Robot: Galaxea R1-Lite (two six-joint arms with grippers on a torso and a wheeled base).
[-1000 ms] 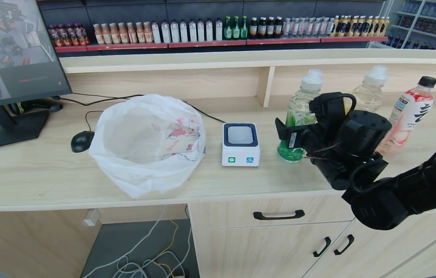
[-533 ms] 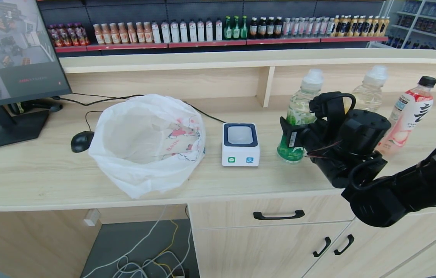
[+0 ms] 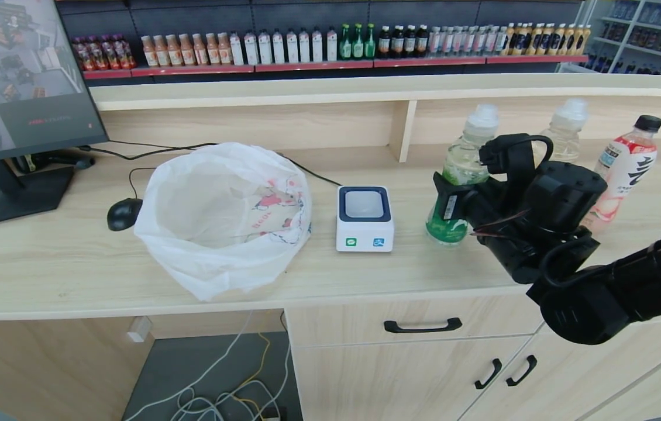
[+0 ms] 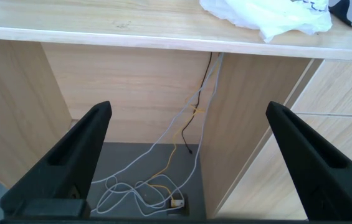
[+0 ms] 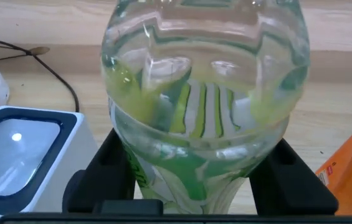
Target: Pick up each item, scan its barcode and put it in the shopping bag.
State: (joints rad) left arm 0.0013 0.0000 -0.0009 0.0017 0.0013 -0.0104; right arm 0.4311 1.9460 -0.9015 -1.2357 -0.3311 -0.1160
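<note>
A clear bottle with a green label [image 3: 460,169] stands on the wooden counter [image 3: 73,263], to the right of the white barcode scanner [image 3: 364,217]. My right gripper [image 3: 456,202] is shut on the bottle's lower half. In the right wrist view the green bottle [image 5: 204,106] sits between the two black fingers of that gripper [image 5: 202,180], with the scanner [image 5: 20,155] beside it. The white shopping bag [image 3: 222,216] stands open to the left of the scanner. My left gripper [image 4: 188,118] is open just above counter level, with nothing between its fingers.
A clear bottle [image 3: 564,134] and a pink-labelled bottle [image 3: 620,172] stand behind my right arm. A monitor [image 3: 14,76] and a mouse [image 3: 124,213] sit at the counter's left. A raised shelf runs along the back. Loose cables [image 4: 163,180] lie on the floor under the counter.
My right gripper has shifted a little to the right, and the green bottle has moved with it. The bag and the scanner have stayed put.
</note>
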